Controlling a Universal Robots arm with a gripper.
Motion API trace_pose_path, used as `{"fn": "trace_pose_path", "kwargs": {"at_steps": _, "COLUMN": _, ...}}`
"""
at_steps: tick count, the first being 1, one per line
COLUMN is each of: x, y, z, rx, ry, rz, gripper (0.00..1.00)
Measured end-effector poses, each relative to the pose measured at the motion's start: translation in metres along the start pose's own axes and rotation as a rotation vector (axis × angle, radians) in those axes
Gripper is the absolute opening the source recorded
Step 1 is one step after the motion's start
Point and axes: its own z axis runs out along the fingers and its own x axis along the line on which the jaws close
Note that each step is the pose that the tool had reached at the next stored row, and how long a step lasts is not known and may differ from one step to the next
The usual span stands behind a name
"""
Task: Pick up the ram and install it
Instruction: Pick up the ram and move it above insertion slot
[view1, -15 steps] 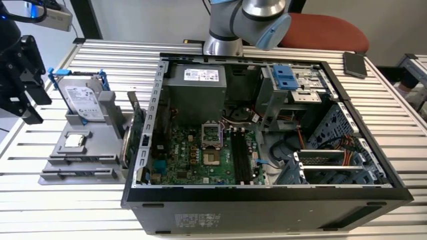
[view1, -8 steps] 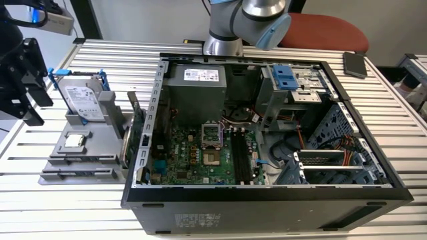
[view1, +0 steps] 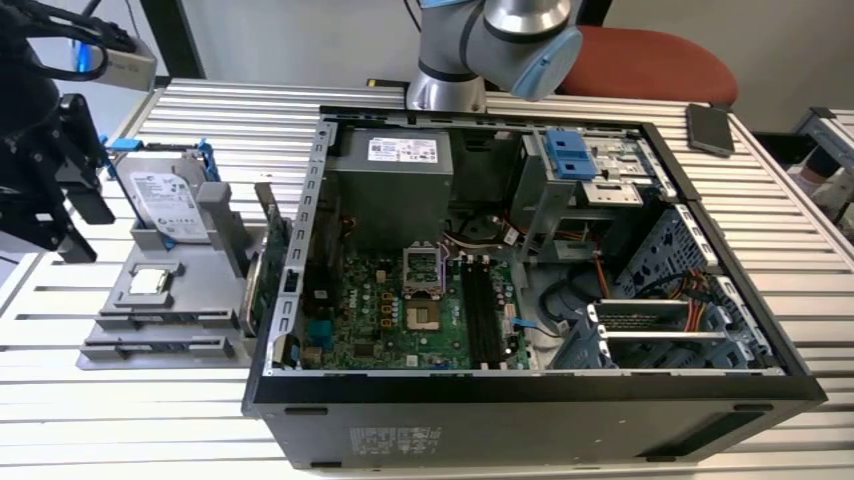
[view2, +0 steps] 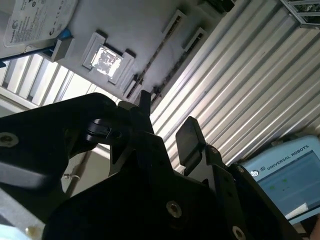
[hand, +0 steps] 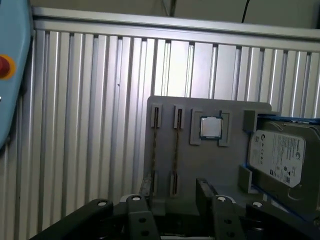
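Note:
Two thin dark ram sticks stand on edge in the slots of a grey holder (hand: 210, 107); one ram stick (hand: 176, 150) lies just beyond the gap of my gripper (hand: 173, 192), the other (hand: 155, 147) beside it. In the second wrist view the ram (view2: 159, 50) sits past the gripper (view2: 167, 122). The fingers (hand: 202, 187) are open with nothing between them, hovering off the holder. In the exterior view the gripper (view1: 74, 190) hangs at the far left, above the holder (view1: 167, 300). The motherboard's black memory slots (view1: 483, 310) lie inside the open computer case (view1: 534, 385).
The holder also carries a processor chip (hand: 210, 127) and a silver hard drive (hand: 282, 155) in a blue frame. A green expansion card (view1: 267, 265) stands between holder and case. A teach pendant (view2: 287, 175) lies on the ribbed metal table (view1: 120, 420). A phone (view1: 709, 128) rests at the back.

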Motion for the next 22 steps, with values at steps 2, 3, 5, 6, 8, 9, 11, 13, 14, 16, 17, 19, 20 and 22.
{"fn": "trace_pose_path", "kwargs": {"at_steps": 2, "x": -0.0001, "y": 0.0, "z": 0.0034, "rx": 0.0, "ry": 0.0, "rz": 0.001, "gripper": 1.0}}
{"fn": "trace_pose_path", "kwargs": {"at_steps": 3, "x": -0.0002, "y": 0.0, "z": 0.0051, "rx": 0.0001, "ry": -0.0001, "rz": 0.001, "gripper": 1.0}}
{"fn": "trace_pose_path", "kwargs": {"at_steps": 5, "x": -0.0002, "y": 0.0, "z": 0.0085, "rx": -0.0001, "ry": 0.0, "rz": 0.002, "gripper": 1.0}}
{"fn": "trace_pose_path", "kwargs": {"at_steps": 6, "x": -0.0002, "y": 0.0, "z": 0.0104, "rx": -0.0001, "ry": -0.0002, "rz": 0.003, "gripper": 1.0}}
{"fn": "trace_pose_path", "kwargs": {"at_steps": 8, "x": -0.0002, "y": 0.0, "z": 0.0139, "rx": 0.0002, "ry": -0.0013, "rz": 0.005, "gripper": 1.0}}
{"fn": "trace_pose_path", "kwargs": {"at_steps": 9, "x": -0.0002, "y": 0.0, "z": 0.0156, "rx": 0.0002, "ry": -0.0016, "rz": 0.006, "gripper": 1.0}}
{"fn": "trace_pose_path", "kwargs": {"at_steps": 11, "x": -0.0002, "y": 0.0, "z": 0.019, "rx": 0.0002, "ry": -0.0018, "rz": 0.011, "gripper": 1.0}}
{"fn": "trace_pose_path", "kwargs": {"at_steps": 13, "x": -0.0001, "y": -0.0001, "z": 0.0214, "rx": 0.0001, "ry": -0.0034, "rz": 0.017, "gripper": 1.0}}
{"fn": "trace_pose_path", "kwargs": {"at_steps": 14, "x": -0.0001, "y": -0.0001, "z": 0.0226, "rx": 0.0001, "ry": -0.0048, "rz": 0.02, "gripper": 1.0}}
{"fn": "trace_pose_path", "kwargs": {"at_steps": 16, "x": -0.0001, "y": -0.0002, "z": 0.026, "rx": 0.0001, "ry": -0.0051, "rz": 0.021, "gripper": 1.0}}
{"fn": "trace_pose_path", "kwargs": {"at_steps": 17, "x": -0.0001, "y": -0.0002, "z": 0.0278, "rx": 0.0001, "ry": -0.0051, "rz": 0.021, "gripper": 1.0}}
{"fn": "trace_pose_path", "kwargs": {"at_steps": 19, "x": 0.0, "y": -0.0002, "z": 0.0315, "rx": 0.0002, "ry": -0.0051, "rz": 0.021, "gripper": 1.0}}
{"fn": "trace_pose_path", "kwargs": {"at_steps": 20, "x": 0.0, "y": -0.0003, "z": 0.0332, "rx": 0.0001, "ry": -0.005, "rz": 0.021, "gripper": 1.0}}
{"fn": "trace_pose_path", "kwargs": {"at_steps": 22, "x": 0.0001, "y": -0.0004, "z": 0.0369, "rx": 0.0001, "ry": -0.0048, "rz": 0.021, "gripper": 1.0}}
